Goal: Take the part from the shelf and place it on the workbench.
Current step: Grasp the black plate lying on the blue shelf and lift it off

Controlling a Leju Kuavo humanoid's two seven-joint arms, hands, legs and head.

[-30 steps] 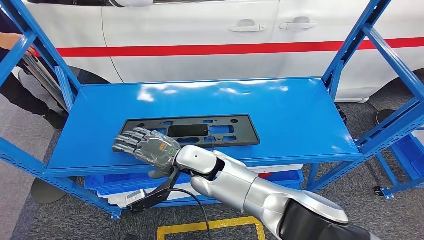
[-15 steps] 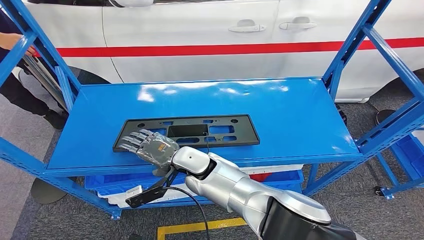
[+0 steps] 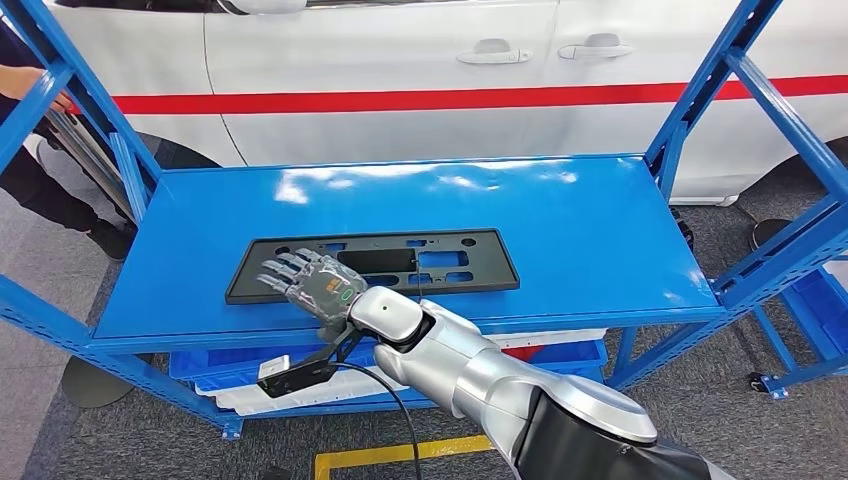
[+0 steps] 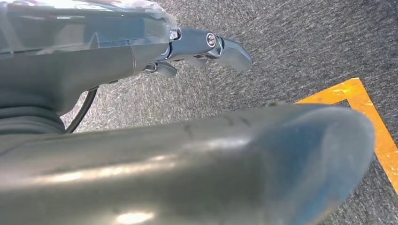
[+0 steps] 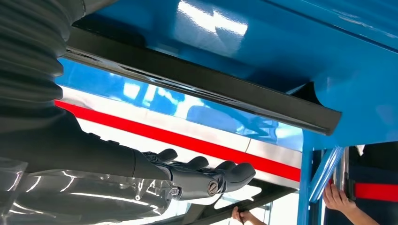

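The right robot hand (image 3: 312, 284) reaches in over the front edge of the blue shelf (image 3: 560, 230), palm down, its fingers stretched forward and slightly spread over the left part of the black plastic part (image 3: 470, 262). The fingertips hover clear above the part's surface, and nothing is clasped in the hand. In the right wrist view the fingers (image 5: 202, 171) show extended side by side, with the part's dark edge (image 5: 197, 86) running along the shelf's glossy blue surface beside them.

The part is a long, flat black frame with several cut-out openings, lying flat on the top level of the shelf, nearer the front edge than the back and a little left of centre.

The left robot hand (image 4: 202, 47) hangs over grey carpet (image 4: 300, 42), its fingers loosely bent and holding nothing, with a yellow floor line (image 4: 371, 117) nearby.

Behind the shelf stands a white car (image 3: 400, 60) with a red stripe along its doors. Blue bins (image 3: 220, 362) sit on the lower level. At the far left a person (image 3: 30, 180) stands beside the shelf's upright.
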